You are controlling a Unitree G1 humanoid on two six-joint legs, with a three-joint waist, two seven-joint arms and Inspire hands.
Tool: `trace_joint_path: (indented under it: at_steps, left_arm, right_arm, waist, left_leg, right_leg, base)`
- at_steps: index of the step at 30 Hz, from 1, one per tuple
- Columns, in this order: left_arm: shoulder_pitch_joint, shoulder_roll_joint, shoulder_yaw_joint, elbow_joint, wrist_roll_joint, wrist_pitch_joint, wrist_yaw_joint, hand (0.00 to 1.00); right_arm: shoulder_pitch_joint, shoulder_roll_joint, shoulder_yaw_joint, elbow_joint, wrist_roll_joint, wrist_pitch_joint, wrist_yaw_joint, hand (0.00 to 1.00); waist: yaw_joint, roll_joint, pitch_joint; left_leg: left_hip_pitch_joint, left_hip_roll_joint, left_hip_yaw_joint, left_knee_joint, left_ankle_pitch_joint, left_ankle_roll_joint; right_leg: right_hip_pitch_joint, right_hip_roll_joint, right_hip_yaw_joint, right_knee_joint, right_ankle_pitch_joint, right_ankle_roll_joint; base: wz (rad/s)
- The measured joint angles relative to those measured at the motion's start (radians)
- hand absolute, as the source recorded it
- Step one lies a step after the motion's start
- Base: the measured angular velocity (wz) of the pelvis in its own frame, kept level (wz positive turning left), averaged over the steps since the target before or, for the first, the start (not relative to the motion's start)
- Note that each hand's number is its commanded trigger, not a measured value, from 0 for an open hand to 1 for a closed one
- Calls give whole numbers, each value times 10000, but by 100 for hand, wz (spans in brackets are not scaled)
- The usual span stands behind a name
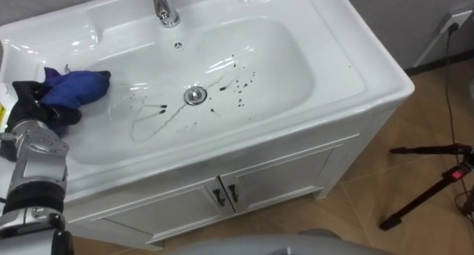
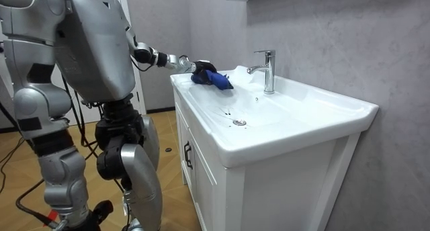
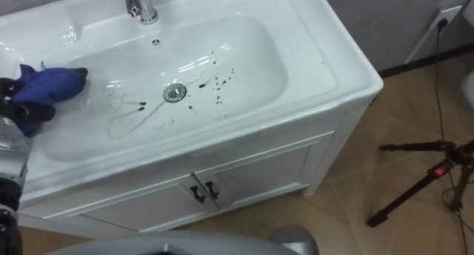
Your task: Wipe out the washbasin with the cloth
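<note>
- The robot is standing close in front of a white vanity, its body facing the basin (image 1: 296, 66), as the room view is showing.
- The left hand (image 1: 33, 99) is reaching over the robot's left end of the bowl. Its dark fingers are curling tightly around the near end of a blue cloth (image 1: 78, 88), so the hand is closed on the cloth.
- The blue cloth is lying bunched against the sloping left wall of the basin, just inside the rim. Its free end is pointing toward the middle of the bowl. It is lying well apart from the drain (image 1: 195, 95).
- Dark marks (image 1: 241, 81) are showing on the white bottom of the bowl: spots and splashes just right of the drain, and thin looping streaks running from the drain toward the cloth side.
- A chrome faucet (image 1: 164, 7) is standing upright on the back ledge, behind the drain.
- Two cabinet doors (image 1: 274, 177) are sitting closed below the basin, with a pair of dark handles (image 1: 226, 196) meeting at the middle.
- A black tripod (image 1: 429, 181) is standing on the wooden floor (image 1: 422, 129) to the right of the vanity, and a wall socket (image 1: 455, 21) with a cable plugged in is showing above it.
</note>
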Motion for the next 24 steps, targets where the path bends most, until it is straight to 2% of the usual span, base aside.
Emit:
trace_joint_path:
  at_steps: [5,10,12,17,20,22,24]
  left_arm:
    - [34,-164,-5,-326,132,65,10,100]
    - [64,-631,-102,-1136,646,288,8,100]
    - [63,-804,-315,-1425,877,343,12,100]
    - [84,-1028,-509,-2467,858,486,58,100]
    - [281,-1251,-616,-3279,812,459,410,100]
    - [314,-1286,-744,-3401,816,451,581,100]
    - [383,-1483,-793,-3484,818,435,808,100]
  right_arm:
    - [-21,1,28,-96,-197,-32,-117,0]
    - [-177,26,43,-99,-311,-86,-112,0]
    - [-237,32,64,-114,-368,-107,-146,0]
    - [-311,35,129,-115,-381,-237,-277,0]
    - [-379,53,271,-43,-369,-235,-337,0]
    - [-373,77,426,-49,-366,-259,-394,0]
    - [-402,119,432,-51,-364,-314,-508,0]
  waist:
    - [3,4,-2]
    - [14,10,3]
    - [24,6,41]
    - [28,-68,140]
    - [23,-70,136]
    - [12,-62,132]
    - [25,-52,118]
  left_leg:
    - [-3,-3,-79,5,0,0]
    - [-200,-22,-309,99,-1,2]
    - [-240,-17,-362,100,-1,2]
    - [-281,-7,-369,83,-1,1]
    - [-309,-5,-369,93,-1,1]
    - [-310,-2,-366,107,1,2]
    - [-302,-5,-356,101,2,2]
  right_leg:
    - [102,-20,-65,-29,3,3]
    - [16,-88,-278,-20,-18,26]
    - [25,-84,-300,2,-21,21]
    - [-27,-74,-313,-5,-21,16]
    - [-26,-74,-321,-5,-18,16]
    - [-33,-74,-323,-2,-18,16]
    - [-70,-74,-321,28,-18,16]
  base:
    - [4]
    - [13]
    - [6]
    - [0]
    - [0]
    - [-5]
    - [-9]
